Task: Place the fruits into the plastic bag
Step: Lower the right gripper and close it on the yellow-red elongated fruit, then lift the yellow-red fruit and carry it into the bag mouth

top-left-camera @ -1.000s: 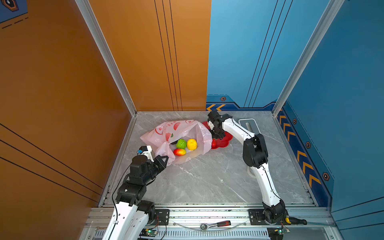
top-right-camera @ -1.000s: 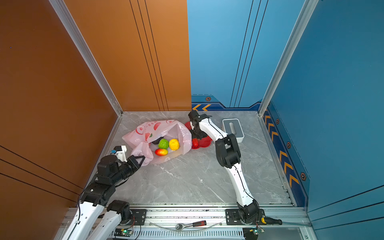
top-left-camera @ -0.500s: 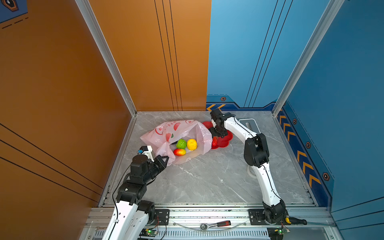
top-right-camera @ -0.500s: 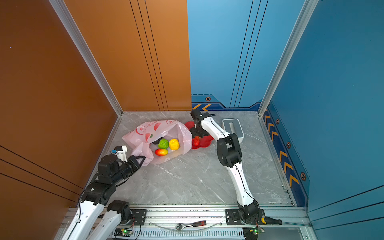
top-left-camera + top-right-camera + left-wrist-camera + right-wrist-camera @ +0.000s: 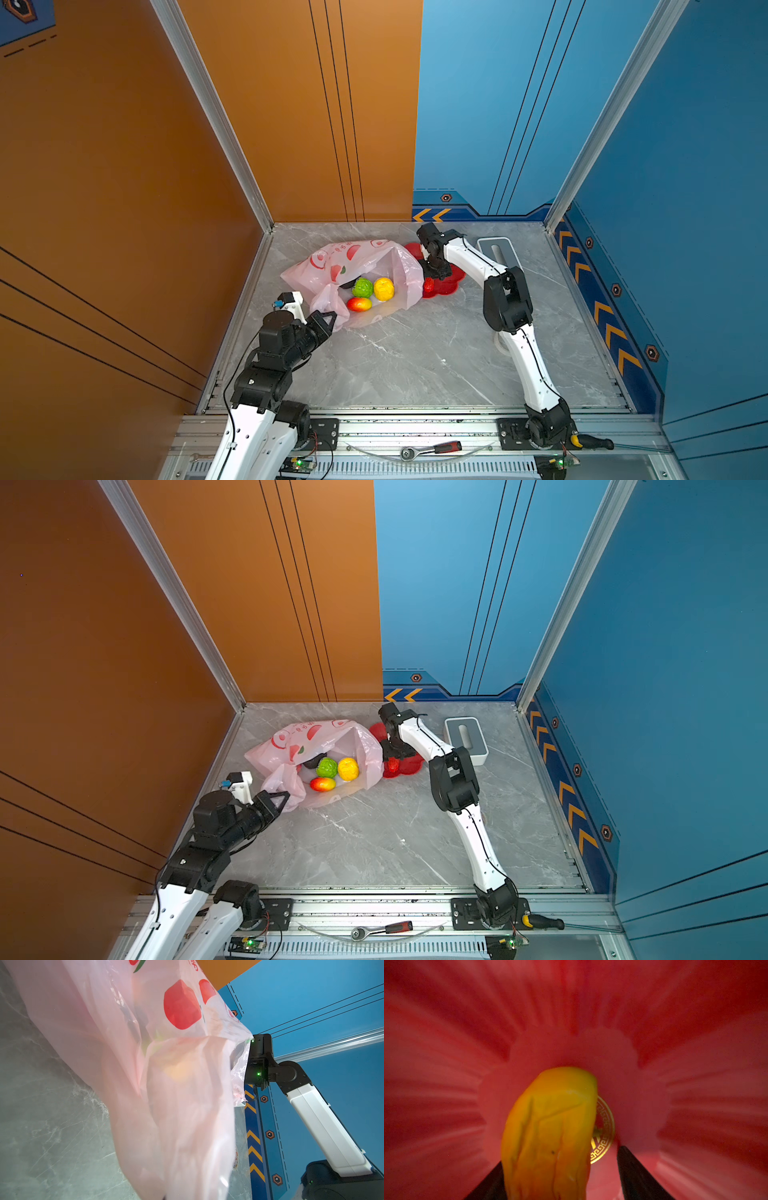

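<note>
The pale pink plastic bag (image 5: 357,266) (image 5: 303,746) lies on its side, mouth open towards the front. Inside it sit a green fruit (image 5: 363,287), a yellow lemon (image 5: 383,289), a yellow-red mango (image 5: 359,304) and a dark fruit (image 5: 347,285). My left gripper (image 5: 328,320) is shut on the bag's near edge; the bag (image 5: 166,1064) takes up about half of the left wrist view. My right gripper (image 5: 436,272) (image 5: 560,1155) reaches down into the red dish (image 5: 446,282), open around a yellow fruit (image 5: 550,1126). One finger touches it; the other finger (image 5: 633,1172) stands apart. A red fruit (image 5: 428,284) lies on the dish by the bag.
A white-grey tissue box (image 5: 496,253) (image 5: 465,739) stands behind my right arm near the back wall. Orange and blue walls close in the marble table on three sides. A ratchet (image 5: 432,449) and a screwdriver (image 5: 590,442) lie on the front rail.
My right gripper has shifted slightly over the red dish and its jaws have narrowed around the yellow fruit. The left arm and the bag have not moved.
</note>
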